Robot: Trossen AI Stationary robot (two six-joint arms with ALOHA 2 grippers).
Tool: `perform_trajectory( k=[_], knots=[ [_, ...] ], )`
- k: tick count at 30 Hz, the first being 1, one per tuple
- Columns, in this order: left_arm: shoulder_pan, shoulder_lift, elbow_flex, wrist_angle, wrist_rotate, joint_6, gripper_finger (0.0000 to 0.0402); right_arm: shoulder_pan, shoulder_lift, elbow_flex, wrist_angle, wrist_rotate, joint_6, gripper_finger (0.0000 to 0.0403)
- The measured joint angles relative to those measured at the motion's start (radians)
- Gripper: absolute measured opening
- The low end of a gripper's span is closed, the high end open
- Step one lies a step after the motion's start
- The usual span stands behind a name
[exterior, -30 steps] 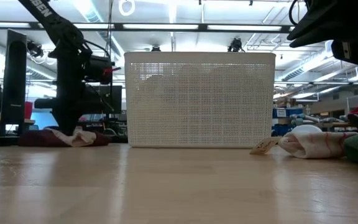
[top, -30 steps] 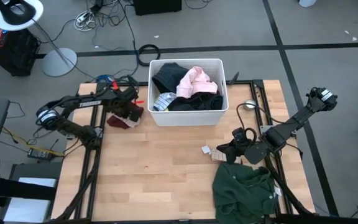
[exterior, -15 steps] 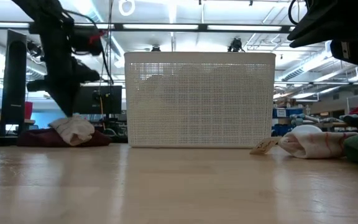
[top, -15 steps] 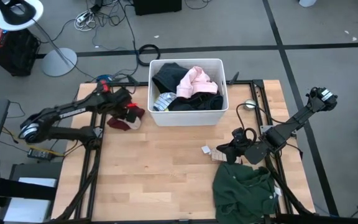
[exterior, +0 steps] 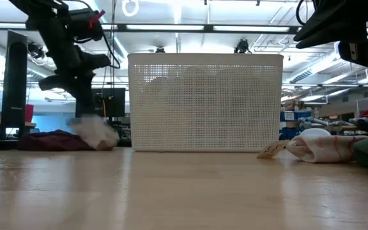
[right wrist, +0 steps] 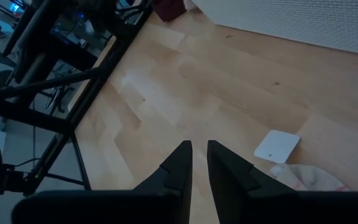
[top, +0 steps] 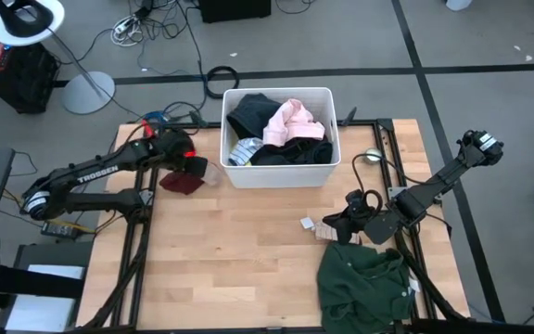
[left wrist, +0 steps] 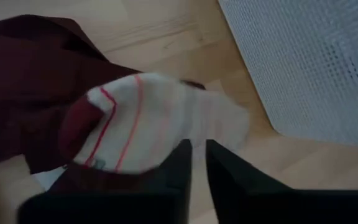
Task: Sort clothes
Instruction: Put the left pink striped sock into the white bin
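Up comes my left pincer point(exterior: 75, 80), its narrow jaws letting the striped sock point(exterior: 98, 134) drop onto the maroon piece point(top: 182, 183) on the counter point(top: 248, 250).

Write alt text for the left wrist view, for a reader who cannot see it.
A white sock with red stripes lies partly on a maroon garment on the wooden table, just beyond the left gripper, whose dark fingers stand close together. The white perforated bin sits close beside the sock.
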Motion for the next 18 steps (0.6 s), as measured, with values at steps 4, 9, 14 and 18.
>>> perform_trajectory(
  k=[4, 9, 14, 18],
  knots=[
    [0.000, 0.022, 0.000, 0.047, -0.007, 0.044, 0.0117, -0.004, 0.000, 0.000, 0.006, 0.000, 0.000, 0.0052],
    [0.000, 0.035, 0.000, 0.087, -0.069, 0.149, 0.0192, -0.012, 0.000, 0.000, 0.012, 0.001, 0.000, 0.0052],
    [0.001, 0.050, -0.010, 0.085, -0.124, 0.134, 0.0214, -0.022, 0.000, 0.001, 0.017, 0.001, -0.008, 0.0052],
    [0.024, 0.080, -0.055, 0.100, -0.052, 0.136, 0.0208, -0.031, 0.000, 0.001, 0.016, 0.002, -0.008, 0.0051]
  ],
)
